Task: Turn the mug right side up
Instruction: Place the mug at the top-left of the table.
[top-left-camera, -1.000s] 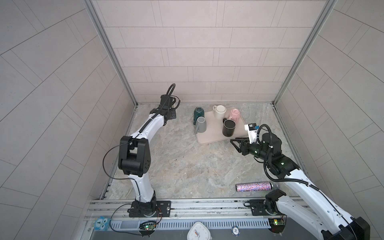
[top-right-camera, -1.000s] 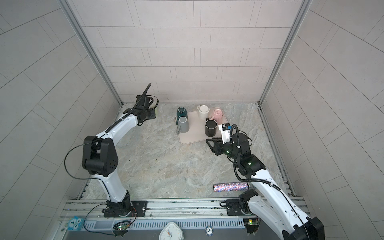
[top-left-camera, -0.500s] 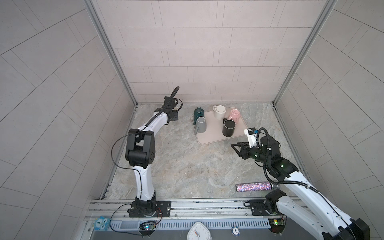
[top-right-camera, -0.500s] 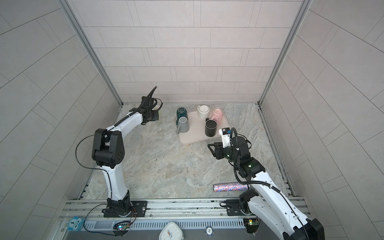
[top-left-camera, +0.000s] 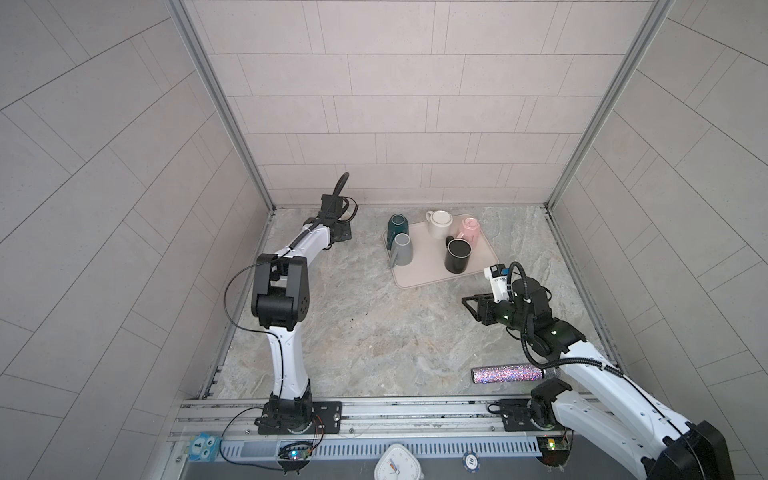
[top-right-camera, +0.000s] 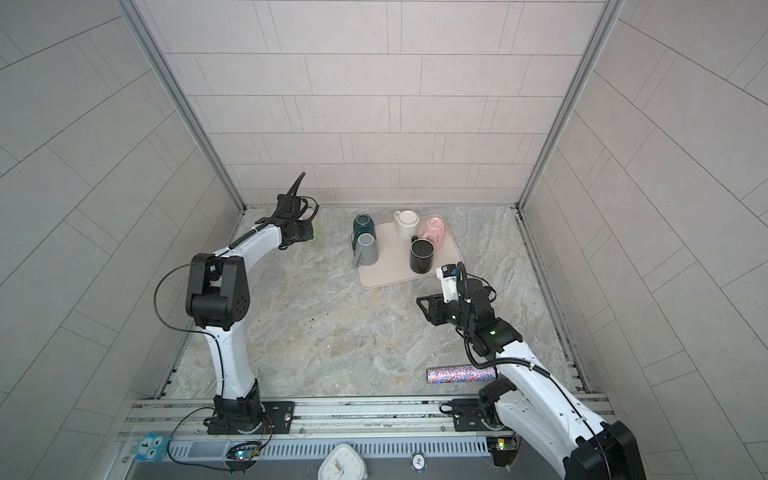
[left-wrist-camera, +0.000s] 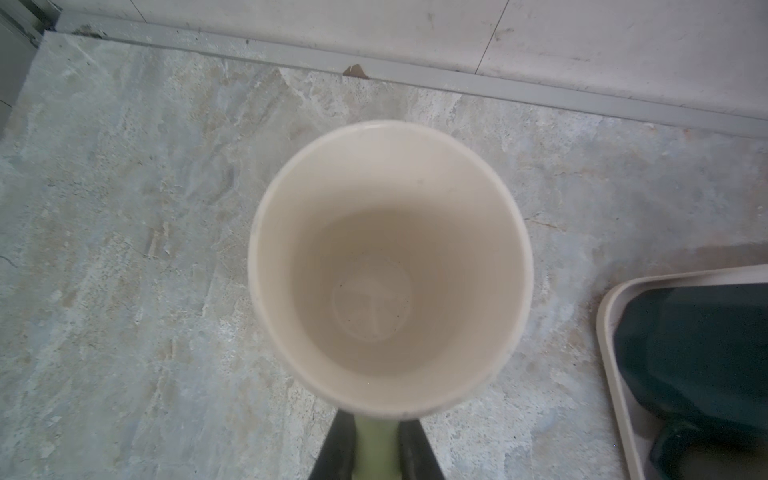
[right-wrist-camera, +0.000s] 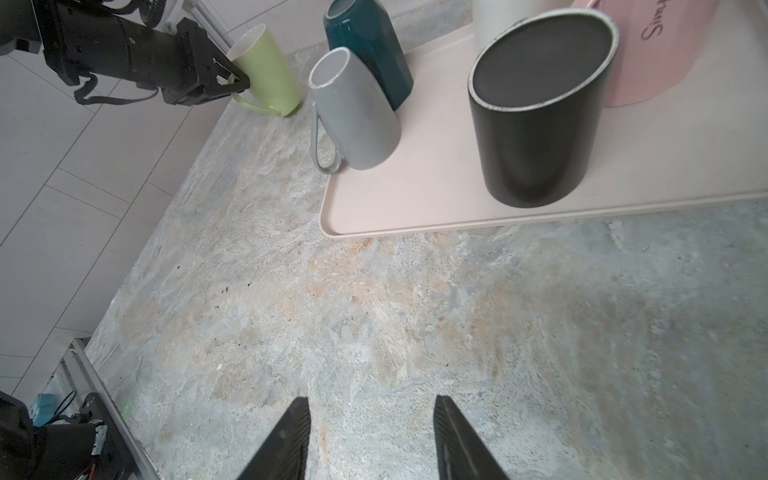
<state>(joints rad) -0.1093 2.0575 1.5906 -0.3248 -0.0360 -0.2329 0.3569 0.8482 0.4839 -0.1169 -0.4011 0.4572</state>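
Fingers (left-wrist-camera: 337, 451) of the left gripper (right-wrist-camera: 235, 81) are clamped together on the loop handle of the pale green ceramic mug with a cream inside (right-wrist-camera: 268, 68). The left wrist view looks straight down into its open mouth. The mug stands mouth-up near the back corner of the mottled stone worktop (top-left-camera: 374, 332), on the left arm's side. It is beside the pale pink plastic tray (top-left-camera: 419, 279) but apart from it. In a top view only a sliver of green (top-right-camera: 315, 226) shows past the gripper. Whether the base sits flat on the stone or hangs just above it, I cannot tell.

The right gripper (right-wrist-camera: 370, 436) has its fingers (right-wrist-camera: 291, 436) apart with nothing between them. It hangs over bare worktop just in front of the tray.

As I read it, the turning is done and the step in hand is setting down and letting go. The next move calls for the base to be settled squarely. Then the left fingers should part and draw back along the line of the handle, so that they neither hook the loop nor tip the tall, narrow-footed mug.
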